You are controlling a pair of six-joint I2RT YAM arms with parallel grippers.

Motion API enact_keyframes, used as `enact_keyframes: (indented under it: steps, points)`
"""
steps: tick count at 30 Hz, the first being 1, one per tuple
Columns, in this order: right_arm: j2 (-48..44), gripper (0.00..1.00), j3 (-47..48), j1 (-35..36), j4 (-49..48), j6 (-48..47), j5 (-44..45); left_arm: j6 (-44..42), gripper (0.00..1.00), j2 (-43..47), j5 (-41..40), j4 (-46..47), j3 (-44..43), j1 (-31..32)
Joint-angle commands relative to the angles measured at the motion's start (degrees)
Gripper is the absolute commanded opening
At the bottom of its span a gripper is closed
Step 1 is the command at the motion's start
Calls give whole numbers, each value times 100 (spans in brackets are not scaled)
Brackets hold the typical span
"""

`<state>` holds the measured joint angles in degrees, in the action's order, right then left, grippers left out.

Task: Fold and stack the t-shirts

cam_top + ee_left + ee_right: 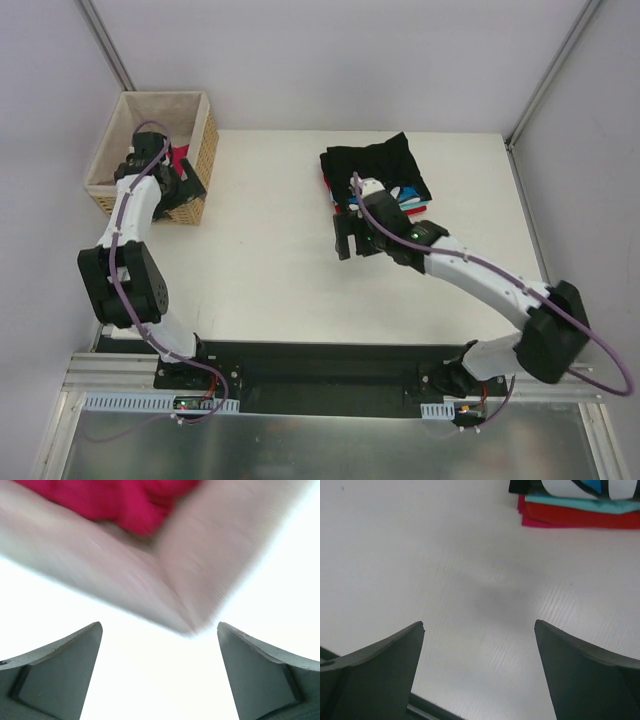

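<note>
T-shirts folded in a stack [375,172], black on top with blue-white patterned and red ones under it, lie on the far right part of the table [260,270]. A crimson-pink tee [125,500] sits in the wicker basket [206,140] at the far left corner. The left arm reaches to this basket; the left gripper [160,627] is wide open and empty above the beige lining. The right arm stretches forward; the right gripper [479,625], also spread wide and empty, hangs over bare table just beside the stack.
</note>
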<state>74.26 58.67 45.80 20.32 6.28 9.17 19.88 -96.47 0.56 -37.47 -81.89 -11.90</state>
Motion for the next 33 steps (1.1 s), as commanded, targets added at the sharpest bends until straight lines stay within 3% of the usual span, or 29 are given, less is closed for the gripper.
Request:
enact_keyframes:
  steps: [1, 7, 15, 22, 33]
  points:
    - [1317, 97, 1405, -238, -107, -408, -151, 227, 99, 1260, 365, 241, 312, 652]
    - [3283, 96, 3479, -598, 69, -602, -864, 359, 99, 2570, 1323, 188, 962, 935]
    - [5633, 96, 6277, -801, 886, -427, -2435, 394, 99, 3424, 1341, 144, 1597, 1506]
    - [6443, 96, 6683, -827, 869, -198, -2692, 411, 99, 3266, 1359, 117, 1316, 1638]
    - [6478, 96, 5858, -1319, 561, -136, -2394, 385, 99, 3204, 1307, 117, 1245, 1709]
